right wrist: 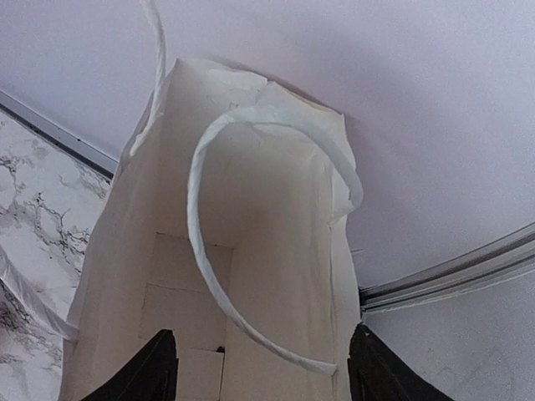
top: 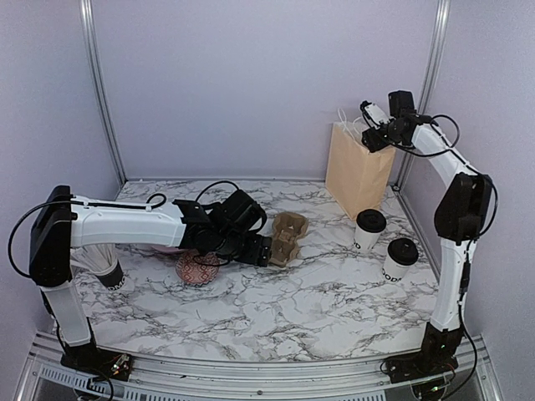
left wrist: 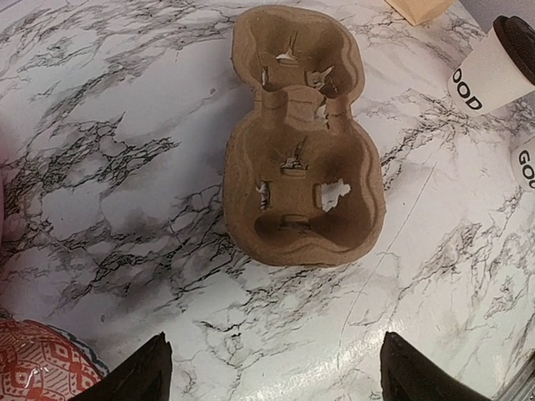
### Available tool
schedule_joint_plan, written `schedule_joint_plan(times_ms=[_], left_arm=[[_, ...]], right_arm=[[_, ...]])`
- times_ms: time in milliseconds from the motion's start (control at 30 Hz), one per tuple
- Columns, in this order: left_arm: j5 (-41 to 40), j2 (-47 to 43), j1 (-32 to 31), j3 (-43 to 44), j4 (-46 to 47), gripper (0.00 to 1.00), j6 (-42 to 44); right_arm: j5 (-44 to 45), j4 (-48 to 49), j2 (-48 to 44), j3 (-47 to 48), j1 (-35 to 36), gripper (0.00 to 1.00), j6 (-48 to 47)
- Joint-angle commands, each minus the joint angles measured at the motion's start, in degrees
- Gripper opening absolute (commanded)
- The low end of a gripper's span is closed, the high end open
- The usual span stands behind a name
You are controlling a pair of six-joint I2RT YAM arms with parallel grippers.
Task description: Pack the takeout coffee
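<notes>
- Top view: the left gripper [top: 266, 250] reaches low over the marble table [top: 292, 317], its tip right at the near-left end of the brown pulp tray [top: 289, 236]; I cannot tell if they touch.
- The two coffees stand upright, lids on, on the right side of the table. The rear cup [top: 369, 230] is near the foot of the paper bag [top: 358, 167], and the front cup [top: 400, 258] is just beside it, nearer the arm bases.
- Both cups are well apart from the left gripper, with the tray between.
- The right gripper [top: 369, 139] hangs right at the bag's mouth, well above both cups.
- A red patterned dish [top: 196, 267] lies under the left arm.

- Left wrist view: the left gripper [left wrist: 272, 380] is spread wide, its fingers [left wrist: 138, 376] empty over bare marble.
- The tray [left wrist: 301, 142] lies ahead of the fingertips, clear of them, its two wells unfilled.
- The rear cup [left wrist: 493, 71] sits past the tray at the upper right; only a sliver of the front cup [left wrist: 525, 163] shows at the right edge. Neither is between the fingers.
- The dish [left wrist: 42, 372] peeks in beside the left finger.

- Right wrist view: the right gripper [right wrist: 259, 376] looks down into the open bag [right wrist: 251, 276], its fingers [right wrist: 142, 372] parted and gripping nothing.
- A white twisted handle [right wrist: 201, 209] loops across the opening below.
</notes>
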Motion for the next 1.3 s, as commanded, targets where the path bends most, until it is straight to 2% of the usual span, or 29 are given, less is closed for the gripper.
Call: schedule_joint_plan(times_ms=[0,100,233,367,467,567,667,733,900,1100,1267], left_arm=[[1.38,-1.34,-0.4,-0.9,1.64,0.87,-0.34],[1.72,-1.07,-0.4,-1.08,1.83,0.86,-0.35],[2.92,-0.44,-0.4,-0.81,2.07,0.86,-0.36],[3.94,-0.16,-0.4,-0.56,2.48,0.86,-0.33],[4.02,-0.45,-0.4,-0.66,2.81,0.86,-0.15],[4.16,-1.0,-0.45,-0.9,2.93,0.86,-0.01],[4.04,-1.72,-0.47,-1.51,2.9,0.86,0.16],[3.76,-2.17,-0.43,-2.01,2.85,0.86,0.18],[2.7,-3.33,-0.4,-2.83,2.88,0.86,1.06],[0.17,-4.71,1.96,-3.57,2.39,0.86,2.45],[0.52,-2.04,4.55,-0.04,2.34,0.82,3.32]], right_arm=[[1.55,1.5,0.8,2.16,-0.21,0.62,0.92],[4.22,3.14,0.92,2.19,-0.21,0.58,0.93],[6.39,2.69,1.87,3.43,0.04,0.67,2.01],[7.66,1.33,2.8,3.58,0.52,0.67,2.51],[8.79,0.32,3.73,2.9,0.72,0.61,2.58],[9.2,0.25,4.17,2.42,0.59,0.51,2.85],[6.83,0.19,3.5,2.22,0.68,0.35,3.37],[4.72,0.48,2.35,1.71,0.9,0.16,3.62],[-0.75,2.34,-4.0,-1.9,1.53,0.0,3.6],[-8.04,8.63,-14.67,-13.84,3.01,0.0,4.49],[-12.43,9.69,-19.37,-16.85,3.64,0.0,6.94]])
